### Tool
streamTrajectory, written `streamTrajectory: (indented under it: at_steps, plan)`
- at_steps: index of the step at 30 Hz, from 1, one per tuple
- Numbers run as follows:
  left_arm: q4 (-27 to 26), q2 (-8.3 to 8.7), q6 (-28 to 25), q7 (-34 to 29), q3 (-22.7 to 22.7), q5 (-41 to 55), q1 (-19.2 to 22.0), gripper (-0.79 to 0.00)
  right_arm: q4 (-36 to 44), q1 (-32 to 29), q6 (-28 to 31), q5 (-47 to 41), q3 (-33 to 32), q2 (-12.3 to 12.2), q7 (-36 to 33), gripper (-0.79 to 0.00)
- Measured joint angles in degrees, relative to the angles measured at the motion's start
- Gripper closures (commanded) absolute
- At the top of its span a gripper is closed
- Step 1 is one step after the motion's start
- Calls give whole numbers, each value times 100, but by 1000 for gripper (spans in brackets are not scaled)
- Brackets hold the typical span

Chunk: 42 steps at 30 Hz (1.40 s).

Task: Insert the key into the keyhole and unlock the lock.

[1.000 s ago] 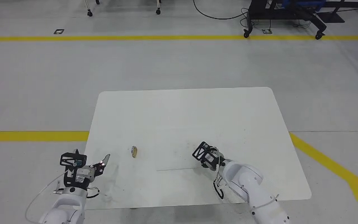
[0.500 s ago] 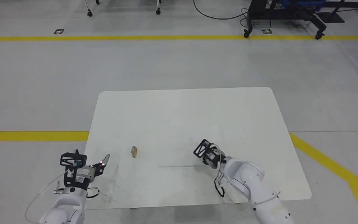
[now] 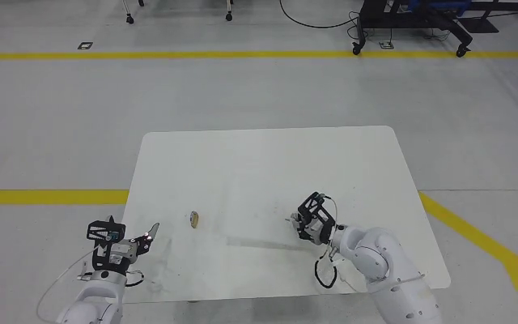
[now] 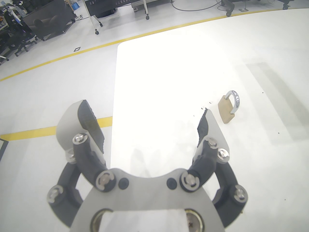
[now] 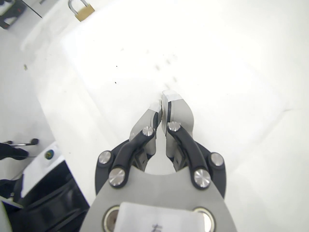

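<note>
A small brass padlock with a silver shackle lies on the white table, front left of centre. It also shows in the left wrist view and the right wrist view. My left gripper is open at the table's front left corner, a short way from the padlock, with nothing between its fingers. My right gripper is shut over the front middle of the table, well to the right of the padlock. Only a thin sliver of the key shows between its pads.
Small dark specks dot the table top near the padlock. Yellow floor lines run past the table on both sides. Wheeled carts and cables stand far back on the floor.
My right gripper has turned at the wrist and shifted slightly to the right, and has closed. The left arm and the padlock have not moved.
</note>
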State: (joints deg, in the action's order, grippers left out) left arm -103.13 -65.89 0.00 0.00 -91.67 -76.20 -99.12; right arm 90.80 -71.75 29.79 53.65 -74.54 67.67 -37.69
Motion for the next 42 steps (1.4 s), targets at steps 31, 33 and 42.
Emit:
streamTrajectory:
  at_steps: [31,33,42]
  plan:
    - [-1407,60,-2435,-1282,475,1253,396,-785,718,-528,458,647,-136,-125,907,0]
    - [-1285,61,-2663,-1442,564,1574,556,-785,787,-630,600,484,-257,-150,1005,0]
    - [-1047,59,-3050,-1671,735,2290,708,-785,773,-776,1377,-348,-410,-216,839,0]
